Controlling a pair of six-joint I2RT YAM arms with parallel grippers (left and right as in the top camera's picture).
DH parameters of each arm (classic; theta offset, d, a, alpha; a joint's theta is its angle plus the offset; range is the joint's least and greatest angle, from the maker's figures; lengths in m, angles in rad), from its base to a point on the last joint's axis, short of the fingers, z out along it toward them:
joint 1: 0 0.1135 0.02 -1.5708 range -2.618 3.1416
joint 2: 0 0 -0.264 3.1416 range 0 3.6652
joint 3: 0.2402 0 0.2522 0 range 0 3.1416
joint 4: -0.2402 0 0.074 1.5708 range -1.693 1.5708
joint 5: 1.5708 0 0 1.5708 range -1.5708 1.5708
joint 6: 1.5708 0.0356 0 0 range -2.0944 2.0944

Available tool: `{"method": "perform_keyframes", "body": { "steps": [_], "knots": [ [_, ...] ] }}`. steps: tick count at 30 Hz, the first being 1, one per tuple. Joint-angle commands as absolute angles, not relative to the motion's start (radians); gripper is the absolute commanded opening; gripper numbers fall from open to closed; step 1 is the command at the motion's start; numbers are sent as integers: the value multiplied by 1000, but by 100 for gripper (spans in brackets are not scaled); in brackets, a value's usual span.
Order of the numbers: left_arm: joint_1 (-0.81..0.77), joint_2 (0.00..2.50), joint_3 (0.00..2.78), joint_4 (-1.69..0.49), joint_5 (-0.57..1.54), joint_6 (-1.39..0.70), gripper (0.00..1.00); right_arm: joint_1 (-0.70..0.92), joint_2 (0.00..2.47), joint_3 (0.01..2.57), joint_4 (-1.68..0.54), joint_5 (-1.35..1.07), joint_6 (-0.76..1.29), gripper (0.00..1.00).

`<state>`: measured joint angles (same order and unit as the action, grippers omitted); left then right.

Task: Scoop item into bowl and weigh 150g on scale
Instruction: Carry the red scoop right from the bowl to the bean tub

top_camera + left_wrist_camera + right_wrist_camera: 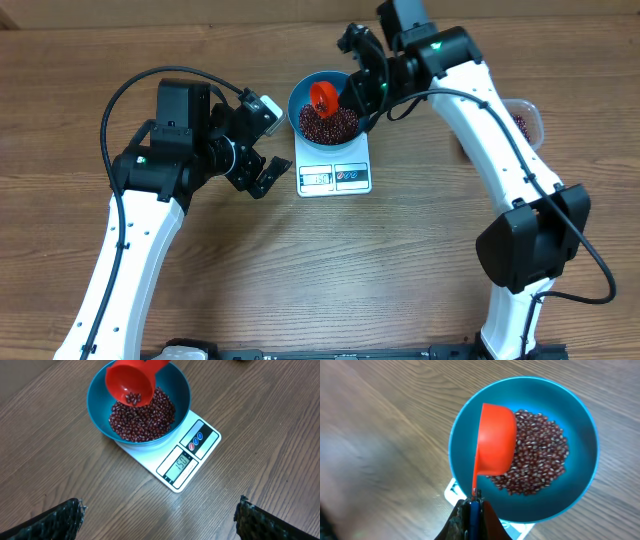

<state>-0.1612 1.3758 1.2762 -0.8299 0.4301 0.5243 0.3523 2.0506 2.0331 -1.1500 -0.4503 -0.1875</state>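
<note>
The blue bowl (298, 100) stands on the white scale (335, 178) and holds a heap of dark red beans (330, 124). My right gripper (362, 88) is shut on the handle of a red scoop (322, 96). The scoop is tipped on its side over the bowl's left side. In the left wrist view a few beans still lie in the scoop (131, 382), and the scale (190, 457) display looks like 150. In the right wrist view the right gripper (472, 510) clamps the thin handle at the bowl (580, 455) rim. My left gripper (272, 142) hangs open left of the scale, holding nothing.
A clear plastic tub (525, 118) with more beans sits at the right, partly hidden behind the right arm. The wooden table (330, 270) stretches in front of the scale. A black cable loops over the left arm (150, 170).
</note>
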Motion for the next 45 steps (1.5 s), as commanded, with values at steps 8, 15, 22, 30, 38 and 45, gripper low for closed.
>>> {"method": "perform_keyframes", "body": {
  "steps": [8, 15, 22, 30, 38, 45],
  "knots": [
    [-157, 1380, 1297, -827, 435, 536, 100, 249, 2007, 2069, -1188, -753, -184, 4],
    [-157, 1380, 1297, -827, 435, 536, 100, 173, 2004, 2070, -1230, -878, -189, 4],
    [-157, 1380, 1297, -827, 435, 536, 100, 59, 1965, 2070, -1293, -896, -209, 4],
    [-157, 1380, 1297, -827, 435, 536, 100, -132, 1930, 2070, -1373, -828, -218, 4],
    [-157, 1380, 1297, -827, 435, 536, 99, -265, 1930, 2067, -1441, -559, -210, 4],
    [-157, 1380, 1297, -827, 435, 536, 100, -242, 1930, 2064, -1448, -256, -54, 4]
  ]
}}
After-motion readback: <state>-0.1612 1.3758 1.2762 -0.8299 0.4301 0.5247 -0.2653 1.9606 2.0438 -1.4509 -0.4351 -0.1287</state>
